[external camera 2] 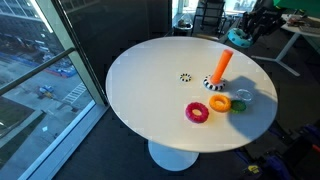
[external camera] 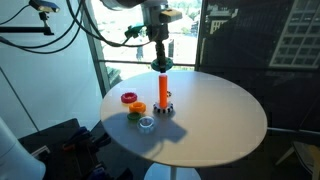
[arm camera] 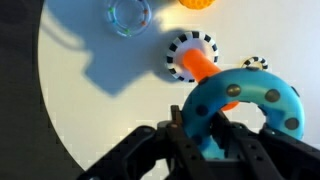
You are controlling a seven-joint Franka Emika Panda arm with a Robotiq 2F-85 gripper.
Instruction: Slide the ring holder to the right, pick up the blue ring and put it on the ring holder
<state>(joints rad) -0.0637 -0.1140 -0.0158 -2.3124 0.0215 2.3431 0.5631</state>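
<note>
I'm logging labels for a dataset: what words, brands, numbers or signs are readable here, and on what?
None: no readable text on the blue ring, the ring holder, the table or the hand.
The blue ring's dark dots are a pattern, not characters.

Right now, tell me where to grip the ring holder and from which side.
Grip the ring holder by its orange peg, around mid-height, coming down from above with a finger on either side. The peg stands upright and slim; its round base is low and flat.
</note>
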